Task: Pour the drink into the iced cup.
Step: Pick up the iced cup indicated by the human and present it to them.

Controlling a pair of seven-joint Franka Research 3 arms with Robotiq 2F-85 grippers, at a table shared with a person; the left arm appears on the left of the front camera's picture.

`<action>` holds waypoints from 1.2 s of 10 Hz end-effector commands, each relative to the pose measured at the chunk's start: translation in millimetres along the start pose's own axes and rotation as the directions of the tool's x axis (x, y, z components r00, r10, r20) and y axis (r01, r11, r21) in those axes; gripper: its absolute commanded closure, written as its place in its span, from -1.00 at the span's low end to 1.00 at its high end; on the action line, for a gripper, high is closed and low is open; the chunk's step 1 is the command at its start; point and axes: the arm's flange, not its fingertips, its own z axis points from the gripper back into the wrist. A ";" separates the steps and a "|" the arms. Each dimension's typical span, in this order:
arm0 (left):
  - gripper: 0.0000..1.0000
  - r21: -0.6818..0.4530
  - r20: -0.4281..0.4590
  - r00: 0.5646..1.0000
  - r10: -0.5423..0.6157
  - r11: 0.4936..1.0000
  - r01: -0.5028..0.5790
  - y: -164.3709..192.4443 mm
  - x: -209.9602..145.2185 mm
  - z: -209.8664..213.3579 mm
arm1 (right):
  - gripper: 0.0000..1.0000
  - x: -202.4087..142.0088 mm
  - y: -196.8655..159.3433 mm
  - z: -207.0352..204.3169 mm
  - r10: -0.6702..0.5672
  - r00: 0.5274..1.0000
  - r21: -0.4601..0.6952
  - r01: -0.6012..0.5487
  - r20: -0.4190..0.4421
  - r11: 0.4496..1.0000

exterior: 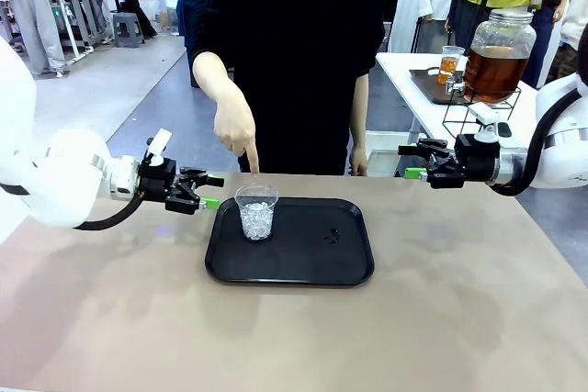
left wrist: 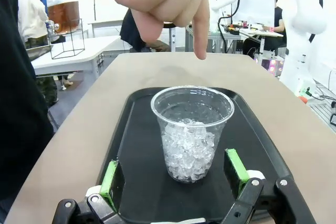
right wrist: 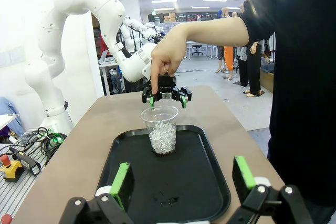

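Left fingers (left wrist: 109,177) and right fingers (right wrist: 122,179) are gaping empty; a hasty approach is risking toppling the iced cup (left wrist: 191,135).

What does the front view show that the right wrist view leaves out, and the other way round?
Front view adds: the jar of drink on the side table, with a filled cup beside it. Right wrist view adds: a red button and cables beside the table. Shared: the person's hand pointing down beside the iced cup on the tray, plus the open left pincer and open right pincer.
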 end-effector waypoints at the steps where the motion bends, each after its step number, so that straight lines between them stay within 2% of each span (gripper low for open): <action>1: -1.00 0.010 0.015 1.000 -0.016 1.000 0.016 -2.7 -6.3 -10.4 | -1.00 3.2 -3.6 -0.3 0.003 1.000 0.002 -0.003 0.001 1.000; 5: -1.00 -0.021 0.000 1.000 0.013 1.000 -0.013 -4.3 -8.9 -12.0 | -1.00 3.2 -3.6 -0.3 0.003 1.000 0.002 -0.003 0.001 1.000; 12: -1.00 -0.007 -0.004 1.000 -0.009 1.000 0.009 -10.9 -14.2 -23.6 | -1.00 3.2 -3.6 -0.3 0.003 1.000 0.002 -0.003 0.001 1.000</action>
